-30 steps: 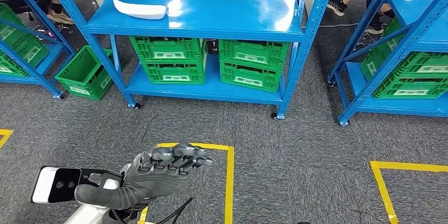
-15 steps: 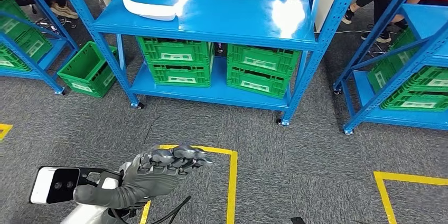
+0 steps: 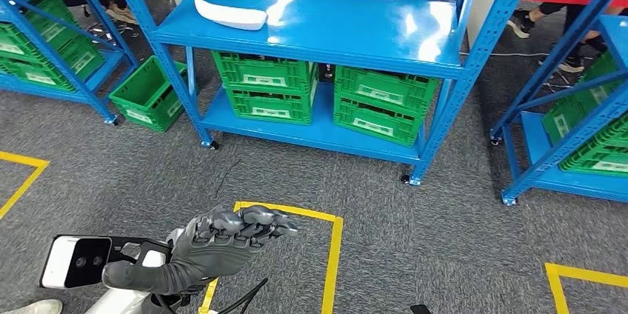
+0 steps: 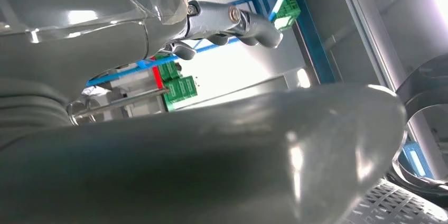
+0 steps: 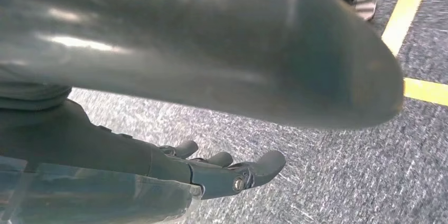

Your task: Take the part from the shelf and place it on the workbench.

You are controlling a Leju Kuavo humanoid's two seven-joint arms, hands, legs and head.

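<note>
Step in hand: you are walking up to the blue shelf rack [image 3: 311,32]; nothing is grasped yet, as I judge it.
Part: the white curved part [image 3: 229,14] lies on the rack's top shelf, near its far left corner, well apart from both hands.
Left hand: the left hand [image 3: 222,244] is raised palm up in front of the rack, above the grey carpet, fingers extended side by side and holding nothing.
Right hand: the right hand [image 5: 222,174] hangs over the carpet, fingers loosely extended and empty.
How to do it well: square up to the rack's left half, so that the part sits straight ahead of the left hand before you reach.
Edges: the rack's left front upright [image 3: 166,55] stands close to the part; bring the arm in to its right.
Open room: carpet with a yellow floor marking [image 3: 329,255] lies between you and the rack.
Beside the rack: a green crate [image 3: 144,95] sits on the floor to its left.
</note>
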